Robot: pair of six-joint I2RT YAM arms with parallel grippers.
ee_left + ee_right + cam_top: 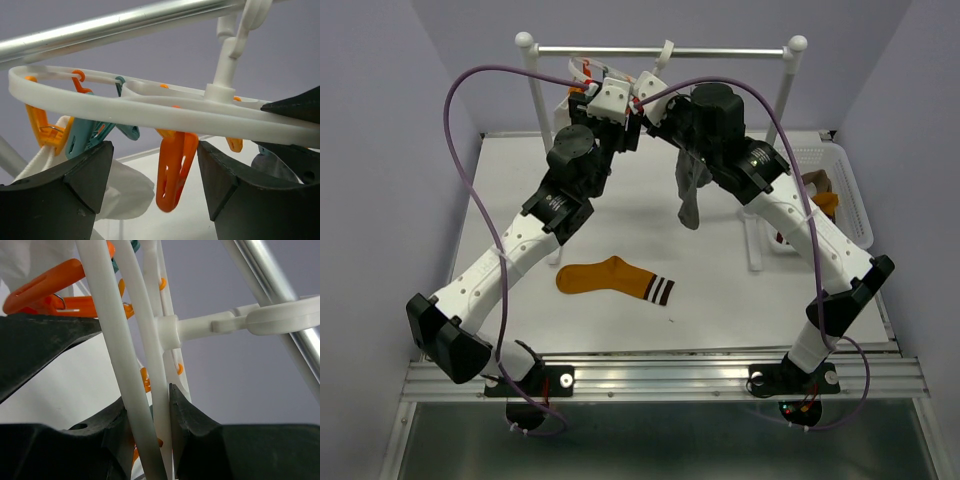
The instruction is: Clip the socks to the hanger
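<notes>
Both arms up at rail (660, 50). Hanger (150, 107) hooked on rail, between the two wrists. Left gripper (155, 155) spread wide, holding nothing; orange clip (172, 170) dangles between its fingers. Right gripper (148, 410) pinching hanger's white ring. White sock (127, 192) hangs under clips at ring's left end. Grey sock (690, 195) hangs below right wrist, top end hidden. Mustard sock (615, 278) flat on table (650, 320), well apart from hanger. In basket (845, 165) at right, other socks (823, 195).
</notes>
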